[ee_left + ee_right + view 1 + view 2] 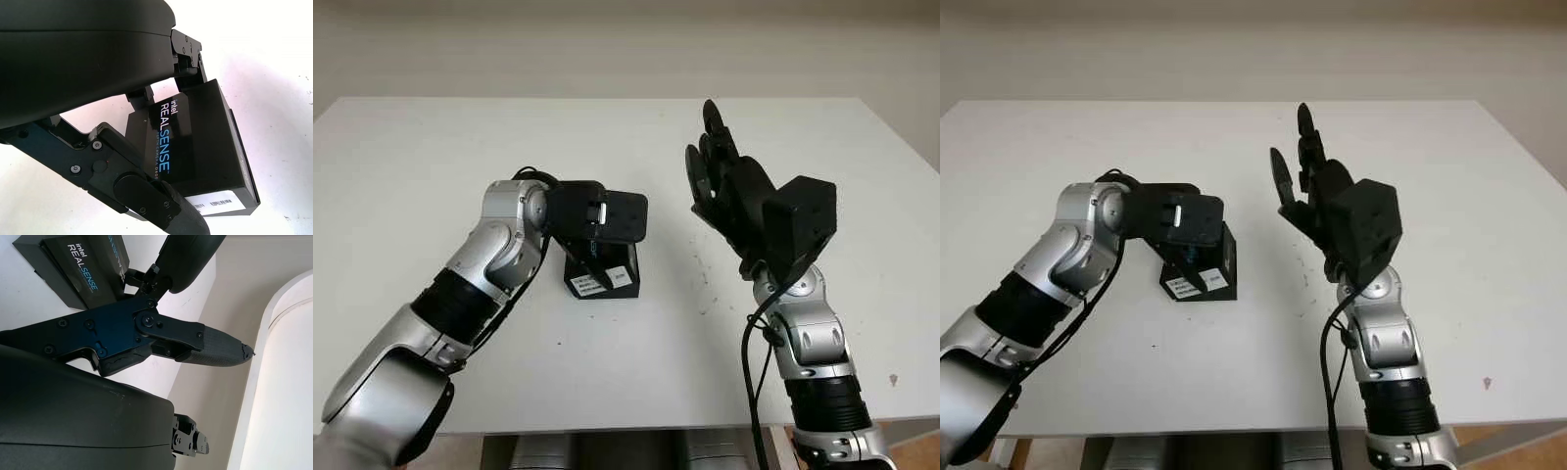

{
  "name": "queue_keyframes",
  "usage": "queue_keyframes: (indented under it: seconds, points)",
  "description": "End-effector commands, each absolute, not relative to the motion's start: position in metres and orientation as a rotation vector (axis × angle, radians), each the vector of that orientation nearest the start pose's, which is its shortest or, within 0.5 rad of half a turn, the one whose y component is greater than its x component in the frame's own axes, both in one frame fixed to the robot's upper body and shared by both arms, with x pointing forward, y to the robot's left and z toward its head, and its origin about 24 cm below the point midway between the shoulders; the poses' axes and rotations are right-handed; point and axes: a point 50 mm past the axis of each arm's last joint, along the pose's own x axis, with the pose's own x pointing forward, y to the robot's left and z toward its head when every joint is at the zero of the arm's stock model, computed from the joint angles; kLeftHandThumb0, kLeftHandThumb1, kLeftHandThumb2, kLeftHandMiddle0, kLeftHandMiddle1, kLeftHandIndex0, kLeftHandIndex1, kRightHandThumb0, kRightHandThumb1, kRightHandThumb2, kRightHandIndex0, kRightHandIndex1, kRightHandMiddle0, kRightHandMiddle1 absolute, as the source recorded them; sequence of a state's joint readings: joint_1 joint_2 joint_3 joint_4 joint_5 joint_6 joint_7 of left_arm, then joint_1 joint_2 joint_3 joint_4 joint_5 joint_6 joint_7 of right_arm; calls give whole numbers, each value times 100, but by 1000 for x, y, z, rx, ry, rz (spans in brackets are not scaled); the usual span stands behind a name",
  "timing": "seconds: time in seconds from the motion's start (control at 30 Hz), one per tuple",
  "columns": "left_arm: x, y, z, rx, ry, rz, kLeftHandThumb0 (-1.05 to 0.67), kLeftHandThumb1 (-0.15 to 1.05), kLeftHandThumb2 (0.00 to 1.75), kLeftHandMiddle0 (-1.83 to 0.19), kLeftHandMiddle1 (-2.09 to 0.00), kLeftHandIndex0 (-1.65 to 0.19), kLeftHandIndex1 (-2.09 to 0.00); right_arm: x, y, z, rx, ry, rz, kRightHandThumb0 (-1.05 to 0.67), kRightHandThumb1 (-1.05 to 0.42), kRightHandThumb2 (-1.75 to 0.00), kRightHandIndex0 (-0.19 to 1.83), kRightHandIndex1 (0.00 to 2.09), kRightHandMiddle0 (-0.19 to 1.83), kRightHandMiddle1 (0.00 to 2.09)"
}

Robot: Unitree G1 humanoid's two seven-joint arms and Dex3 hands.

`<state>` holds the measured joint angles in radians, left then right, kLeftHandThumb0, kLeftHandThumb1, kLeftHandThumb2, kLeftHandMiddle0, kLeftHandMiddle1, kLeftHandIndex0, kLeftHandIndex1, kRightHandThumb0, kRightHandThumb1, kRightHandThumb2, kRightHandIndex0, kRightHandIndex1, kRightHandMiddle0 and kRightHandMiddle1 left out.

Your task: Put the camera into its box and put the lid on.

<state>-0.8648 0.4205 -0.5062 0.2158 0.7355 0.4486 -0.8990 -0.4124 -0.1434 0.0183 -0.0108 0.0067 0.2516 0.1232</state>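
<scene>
Fingers (146, 196) around box (205, 147) ("intel REALSENSE")

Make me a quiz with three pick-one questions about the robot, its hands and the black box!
1. Where is the box?
A. on the table, under the left hand
B. in the right hand
C. on the floor

2. What colour is the table?
A. brown
B. white
C. green

3. What is the right hand doing?
A. holding the box
B. pressing on the table
C. open, raised above the table

Answers:
1. A: the box stands on the table with the left hand at its top.
2. B: the whole top is white.
3. C: it holds nothing and is lifted to the right of the box.
</scene>
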Motion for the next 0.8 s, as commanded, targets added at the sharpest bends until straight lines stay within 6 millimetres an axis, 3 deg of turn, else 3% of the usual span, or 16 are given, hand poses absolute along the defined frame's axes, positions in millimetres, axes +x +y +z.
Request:
queue_keyframes:
  seconds: [0.0, 0.13, 0.3, 0.33, 0.4, 0.6, 0.7, 0.77]
  points:
    - [356, 96, 168, 1405, 287, -709, -30, 105, 15, -78, -203, -28, -204, 320, -134, 137, -151, -164, 209, -85, -105, -65, -18, 5, -16, 5]
    - [355, 92, 170, 1441, 277, -723, -33, 105, 15, -82, -206, -22, -206, 319, -132, 136, -130, -178, 205, -81, -105, -65, -18, 5, -17, 5]
    - [355, 87, 171, 1451, 254, -741, -31, 105, 14, -80, -201, -30, -208, 317, -131, 134, -126, -182, 199, -82, -105, -65, -18, 5, -18, 4]
    - [356, 86, 171, 1458, 247, -741, -30, 105, 13, -77, -202, -9, -197, 317, -131, 134, -121, -182, 197, -81, -105, -65, -18, 5, -19, 4]
    - [355, 84, 172, 1467, 222, -744, -27, 105, 13, -74, -207, -1, -198, 317, -131, 134, -119, -185, 196, -80, -105, -65, -18, 5, -19, 4]
    - [357, 79, 178, 1466, 166, -753, -25, 105, 15, -68, -208, -28, -208, 317, -130, 131, -111, -191, 190, -81, -105, -64, -18, 5, -19, 5]
    - [357, 75, 179, 1484, 153, -758, -26, 105, 14, -67, -203, -10, -197, 316, -130, 130, -111, -194, 188, -80, -105, -64, -18, 5, -19, 4]
    - [358, 72, 180, 1495, 140, -765, -25, 105, 14, -58, -205, -11, -199, 316, -130, 130, -108, -197, 189, -79, -105, -64, -18, 5, -19, 5]
